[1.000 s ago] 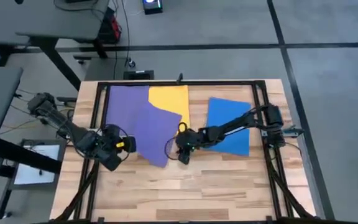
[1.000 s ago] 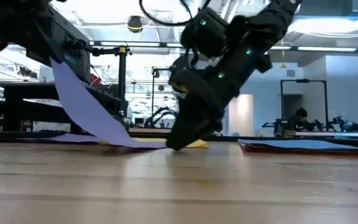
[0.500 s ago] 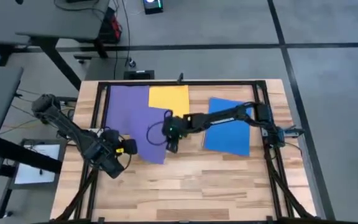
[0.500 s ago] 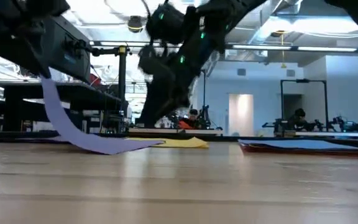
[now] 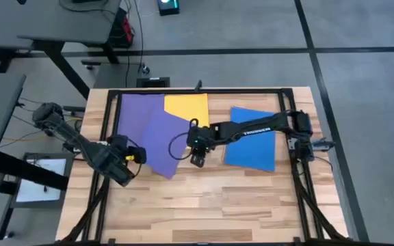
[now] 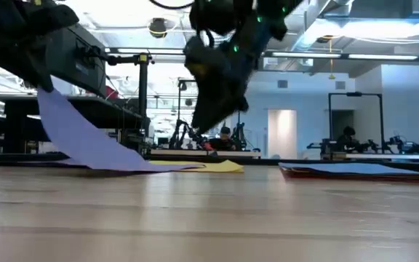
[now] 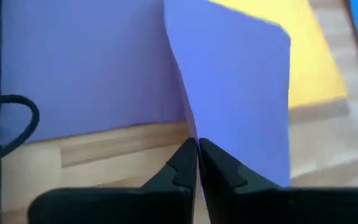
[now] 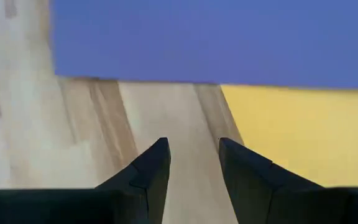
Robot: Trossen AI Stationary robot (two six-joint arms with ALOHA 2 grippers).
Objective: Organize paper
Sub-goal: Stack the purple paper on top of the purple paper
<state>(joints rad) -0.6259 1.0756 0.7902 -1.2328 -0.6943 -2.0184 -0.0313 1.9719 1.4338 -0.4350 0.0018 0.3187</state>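
Left tool (image 7: 196, 163) has its fingers pressed together on the near edge of a purple sheet (image 5: 161, 142), lifting that edge off the tabletop (image 5: 204, 205) at the left side, while the right tool (image 5: 197, 159) hangs above the middle of the tabletop with a gap between its fingers and nothing held.

Largest of the things is the tabletop, pale wood planks inside a black frame (image 5: 197, 91). On it the paper lies toward the far side. A flat purple sheet (image 5: 137, 113) occupies the far left part. The lifted purple sheet overlaps it and lies turned at an angle; in the low view it rises in a smooth curve from the wood up to the left tool, its far part flat on the surface. A yellow sheet (image 5: 189, 109) lies beside the flat purple one at the far centre, with the angled purple sheet covering its near left corner. A blue sheet (image 5: 250, 143) sits well apart on the right, slightly turned, under the right arm (image 5: 248, 128); in the low view a thin red edge (image 6: 318, 175) shows beneath it.

From the right wrist, bare wood shows between the fingers (image 8: 148, 180), with purple beyond and yellow to one side.
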